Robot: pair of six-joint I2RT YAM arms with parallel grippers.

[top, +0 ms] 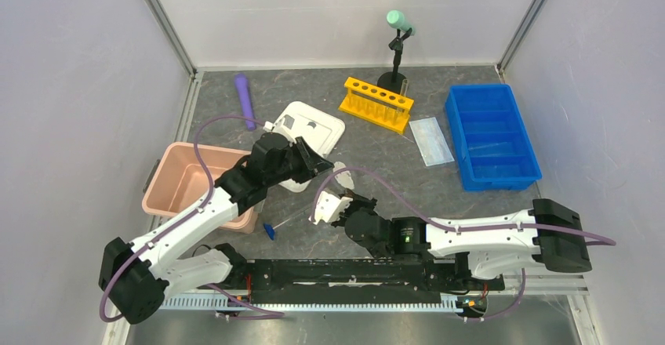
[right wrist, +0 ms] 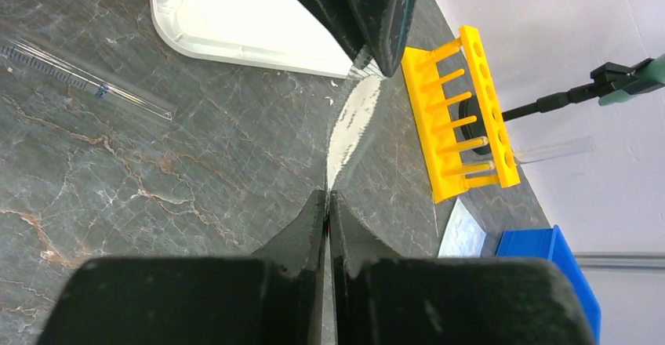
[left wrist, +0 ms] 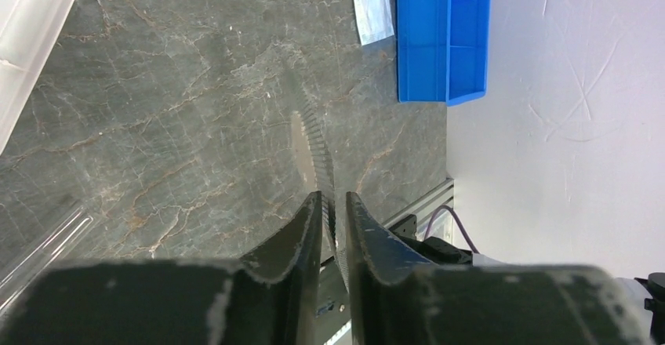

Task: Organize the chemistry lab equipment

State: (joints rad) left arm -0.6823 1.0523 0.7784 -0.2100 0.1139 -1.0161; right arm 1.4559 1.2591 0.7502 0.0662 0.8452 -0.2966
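The round clear dish with its white disc is held edge-on between both grippers, well above the table. My left gripper is shut on its far rim; in the left wrist view the jaws pinch the dish's ribbed edge. My right gripper is shut on its near rim; in the right wrist view the jaws clamp the dish, with the left gripper's fingers beyond. A blue-capped tube lies near the front. A clear tube lies on the table. The pale blue mask lies flat.
A white tray lies behind the grippers and a pink tub at the left. A yellow tube rack, a black stand with mint top and a blue bin stand at the back right. A purple cylinder lies at the back left.
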